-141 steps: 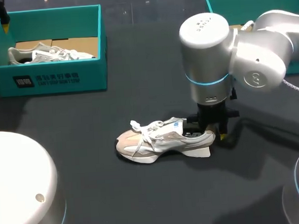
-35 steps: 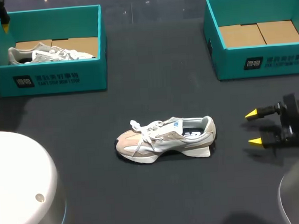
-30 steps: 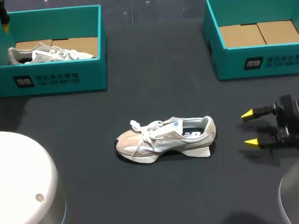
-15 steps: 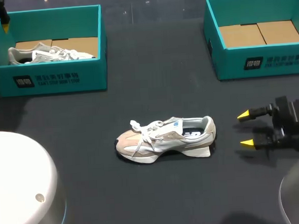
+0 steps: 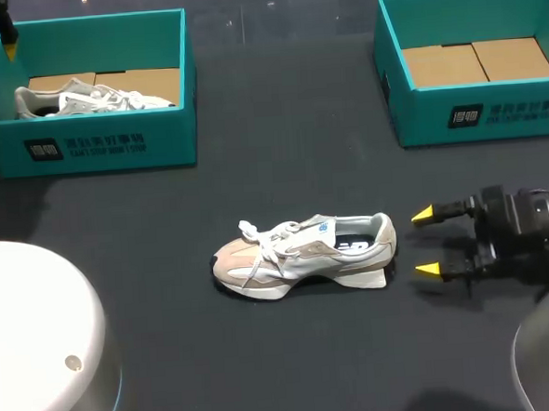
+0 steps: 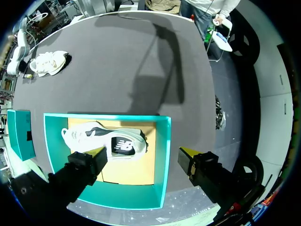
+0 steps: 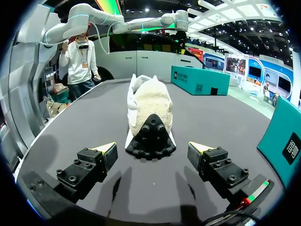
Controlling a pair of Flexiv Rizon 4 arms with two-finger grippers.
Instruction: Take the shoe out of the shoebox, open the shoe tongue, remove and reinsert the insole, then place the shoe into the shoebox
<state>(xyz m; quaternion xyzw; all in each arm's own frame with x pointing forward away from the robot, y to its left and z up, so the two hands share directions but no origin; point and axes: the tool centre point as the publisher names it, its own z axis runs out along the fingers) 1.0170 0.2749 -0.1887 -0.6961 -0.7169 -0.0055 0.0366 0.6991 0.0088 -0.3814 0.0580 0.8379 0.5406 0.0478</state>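
Note:
A white and beige sneaker [image 5: 301, 254] lies on its sole in the middle of the dark table, toe to the left, heel to the right. My right gripper [image 5: 425, 243] is open, level with the table, just right of the heel. In the right wrist view the sneaker's heel [image 7: 149, 113] is straight ahead of the right gripper [image 7: 154, 149], a short gap away. An empty teal shoebox [image 5: 476, 63] stands at the back right. My left gripper [image 6: 143, 156] is open high above the back-left teal shoebox [image 6: 160, 162], which holds another sneaker [image 6: 106, 141].
The left shoebox [image 5: 94, 147] with its sneaker [image 5: 91, 97] sits at the table's back left; my left fingertip [image 5: 9, 47] shows above its corner. My arms' white bases fill the near corners. Bare table surrounds the middle sneaker.
My right gripper has slid left along the table toward the sneaker's heel, still open. Earlier it stood over the heel, then drew off to the right. The sneaker has stayed put.

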